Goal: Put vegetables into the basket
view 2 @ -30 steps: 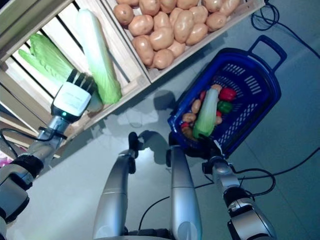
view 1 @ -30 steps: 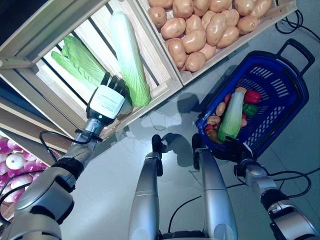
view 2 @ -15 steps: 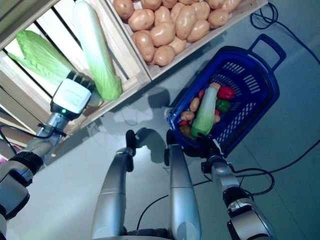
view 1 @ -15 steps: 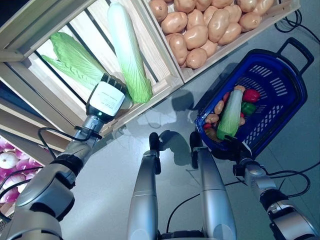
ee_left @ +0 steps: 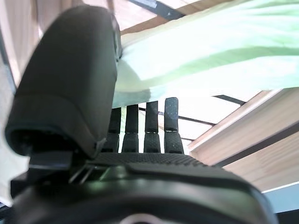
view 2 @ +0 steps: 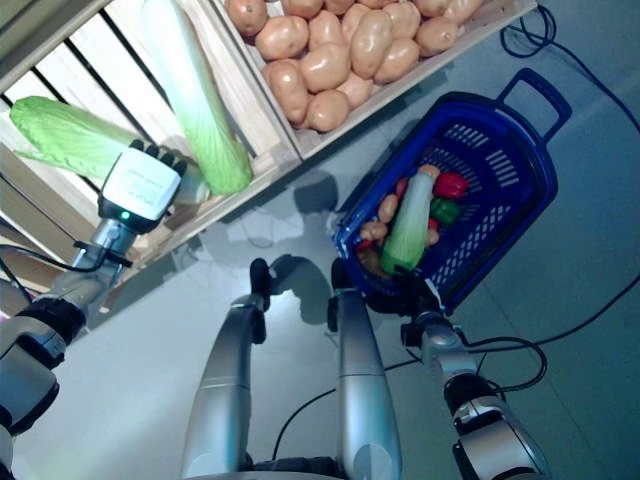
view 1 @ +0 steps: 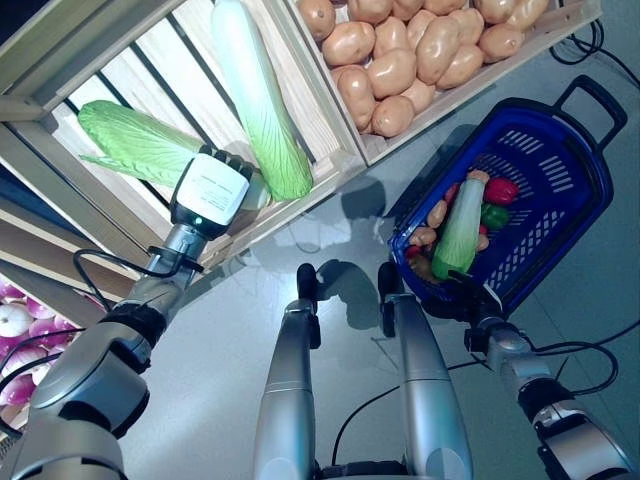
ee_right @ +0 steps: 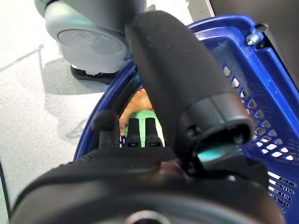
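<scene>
Head views: the left hand [view 1: 212, 190] reaches into a slatted wooden crate [view 1: 330, 150] and grips the pale stalk end of a leafy green cabbage [view 1: 135, 145], which lies across the crate's slats and points away to the robot's left. The left wrist view shows the thumb over the pale stalk and the fingers [ee_left: 150, 122] under it, so the hand is curled round the cabbage. A second, longer cabbage [view 1: 255, 95] lies just beside the hand in the same crate, its green leafy end near the crate's front edge and its white end far up the slats. The next crate to the right holds a heap of potatoes [view 1: 400, 55]. A blue basket [view 1: 560, 190] with a black handle [view 1: 600, 100] stands on the grey floor [view 1: 220, 340] to the robot's right, well apart from the crates. It holds a third cabbage [view 1: 462, 225] lying lengthwise, with a red pepper [view 1: 505, 192], a green pepper [view 1: 498, 216] and some small potatoes [view 1: 437, 215] beside it. The right hand [view 1: 462, 300] is at the basket's near rim; the right wrist view shows its thumb and fingers spread open over the basket, so it is not clasped on the basket. At the far left edge, purple and white onions [view 1: 18, 320] show on a lower shelf
</scene>
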